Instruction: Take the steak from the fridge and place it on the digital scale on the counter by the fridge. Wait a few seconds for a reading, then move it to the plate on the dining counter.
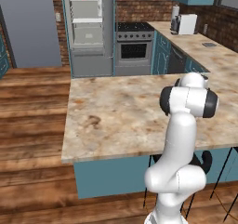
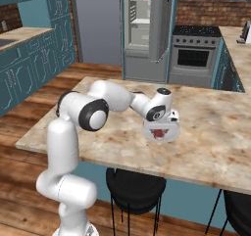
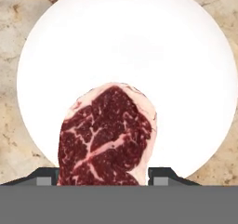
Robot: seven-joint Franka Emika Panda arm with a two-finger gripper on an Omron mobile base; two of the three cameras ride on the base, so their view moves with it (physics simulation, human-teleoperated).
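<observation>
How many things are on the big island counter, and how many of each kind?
Steak: 1
White plate: 1
Total on the dining counter: 2, with the steak above the plate, gripped by the gripper.

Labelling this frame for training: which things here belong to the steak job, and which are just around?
Job: steak in the shut gripper; white plate; dining counter; open fridge; digital scale.
Around: stove; toaster; stool.
</observation>
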